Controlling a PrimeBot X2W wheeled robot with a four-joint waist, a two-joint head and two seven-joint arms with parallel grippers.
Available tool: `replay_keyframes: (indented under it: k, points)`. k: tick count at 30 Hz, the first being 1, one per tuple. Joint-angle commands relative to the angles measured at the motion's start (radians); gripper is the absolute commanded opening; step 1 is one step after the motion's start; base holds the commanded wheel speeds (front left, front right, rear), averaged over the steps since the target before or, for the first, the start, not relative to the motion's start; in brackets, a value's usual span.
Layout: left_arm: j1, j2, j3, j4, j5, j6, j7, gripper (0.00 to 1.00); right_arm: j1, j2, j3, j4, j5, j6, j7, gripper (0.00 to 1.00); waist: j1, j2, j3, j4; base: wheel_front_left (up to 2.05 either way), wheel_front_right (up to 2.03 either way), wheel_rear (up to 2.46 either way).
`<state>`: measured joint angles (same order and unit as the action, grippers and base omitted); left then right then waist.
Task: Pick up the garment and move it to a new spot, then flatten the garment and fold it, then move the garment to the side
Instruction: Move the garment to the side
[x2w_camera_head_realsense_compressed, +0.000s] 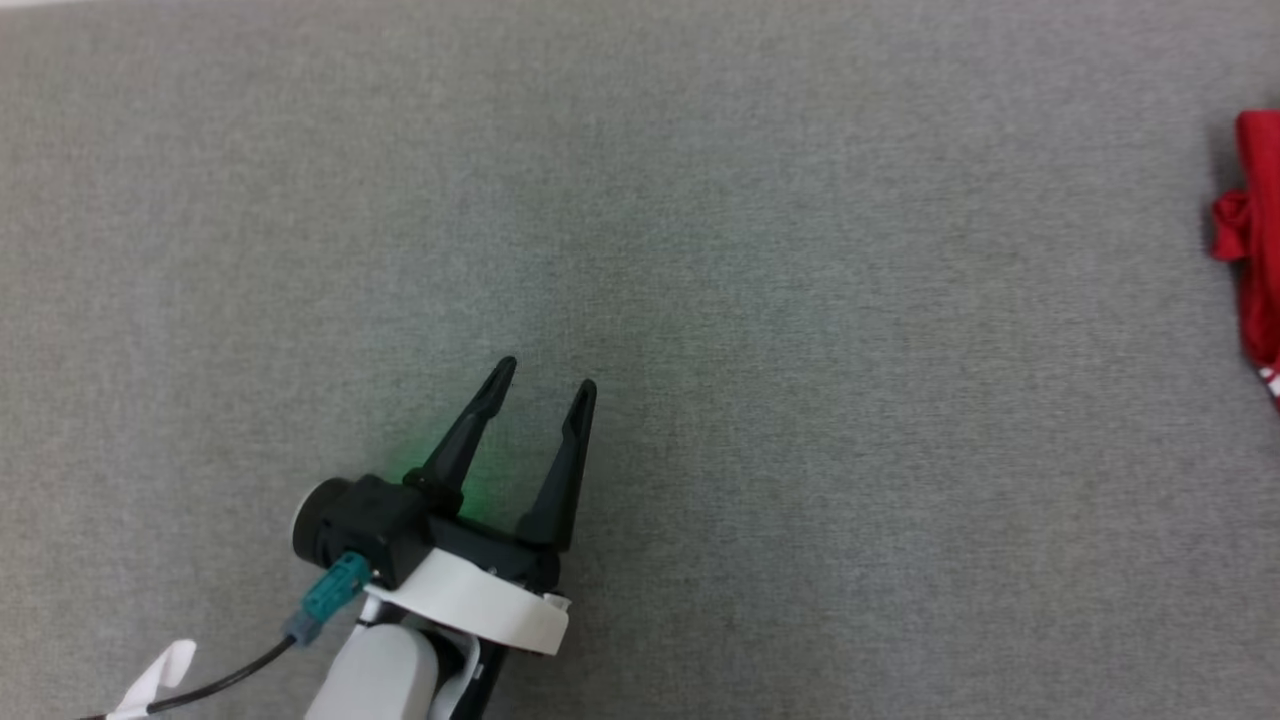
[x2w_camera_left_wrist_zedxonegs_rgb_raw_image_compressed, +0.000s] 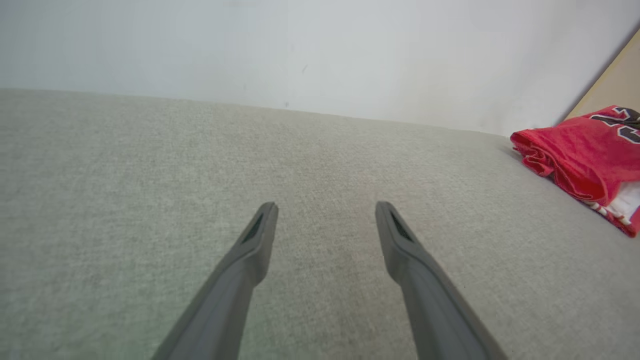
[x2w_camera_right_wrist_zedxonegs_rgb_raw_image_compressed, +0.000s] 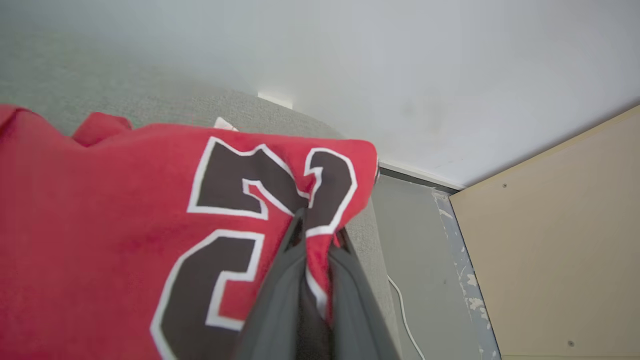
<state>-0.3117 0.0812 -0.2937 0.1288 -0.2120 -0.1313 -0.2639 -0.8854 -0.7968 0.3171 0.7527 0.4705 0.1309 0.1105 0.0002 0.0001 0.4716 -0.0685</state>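
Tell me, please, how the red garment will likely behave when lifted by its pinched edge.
Probably floppy: the red garment bunches in soft folds, so it should sag from the right gripper. Likely light, as one thin pinch grips it. It may drag on the grey cloth surface.

The worktop (x2w_camera_head_realsense_compressed: 700, 300) has a grey cloth cover. On it lies a red garment (x2w_camera_head_realsense_compressed: 1258, 240) with black, white-edged numbers, in folds at the far right side.
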Motion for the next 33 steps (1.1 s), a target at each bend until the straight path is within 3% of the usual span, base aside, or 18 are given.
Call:
replay_keyframes:
  k: [1, 2, 3, 4, 5, 12, 18, 28, 33]
  points:
    - [-0.015, 0.009, 0.004, -0.004, -0.008, 0.002, 0.0, 1.0, -0.02, -0.004, -0.013, 0.041, -0.028, -0.001, -0.013, 0.16, -0.0002, -0.0001, 0.04, 0.028, 0.0, 0.0, 0.0]
    - [-0.019, 0.009, 0.007, -0.005, -0.008, 0.002, 0.0, 1.0, -0.029, 0.0, -0.023, 0.067, -0.036, -0.001, -0.02, 0.37, -0.0002, -0.0001, 0.047, 0.032, 0.0, 0.0, 0.0]
    - [-0.022, 0.009, 0.008, -0.006, -0.009, 0.002, 0.0, 1.0, -0.035, 0.002, -0.032, 0.093, -0.044, -0.001, -0.025, 0.43, -0.0002, -0.0001, 0.055, 0.037, 0.0, 0.0, 0.0]
    - [-0.023, 0.008, 0.011, -0.006, -0.01, 0.002, 0.001, 1.0, -0.04, 0.007, -0.039, 0.117, -0.057, -0.001, -0.033, 0.78, -0.0002, -0.0001, 0.058, 0.04, 0.0, 0.0, 0.0]
    - [-0.024, 0.008, 0.012, -0.005, -0.01, 0.002, 0.001, 1.0, -0.045, 0.01, -0.047, 0.14, -0.068, -0.001, -0.042, 1.0, -0.0002, -0.0001, 0.061, 0.043, 0.0, 0.0, 0.0]
    - [-0.027, 0.0, 0.019, -0.005, -0.012, 0.002, 0.001, 1.0, -0.079, 0.042, -0.082, 0.275, -0.147, -0.001, -0.103, 1.0, -0.0002, -0.0001, 0.038, 0.043, 0.0, 0.0, 0.0]
    - [-0.001, -0.006, 0.016, 0.009, -0.017, 0.002, 0.0, 1.0, -0.098, 0.074, -0.049, 0.293, -0.184, -0.001, -0.174, 1.0, -0.0002, -0.0001, -0.054, 0.024, 0.0, 0.0, 0.0]
    - [0.065, -0.016, 0.023, 0.043, -0.027, 0.002, 0.0, 1.0, -0.078, 0.106, 0.076, 0.168, -0.175, -0.001, -0.239, 1.0, -0.0002, -0.0001, -0.243, 0.003, 0.0, 0.0, 0.0]
    - [0.11, -0.02, 0.055, 0.053, -0.023, 0.002, 0.0, 1.0, -0.016, 0.132, 0.112, 0.026, -0.12, -0.001, -0.243, 1.0, -0.0002, -0.0001, -0.344, 0.0, 0.0, 0.0, 0.0]
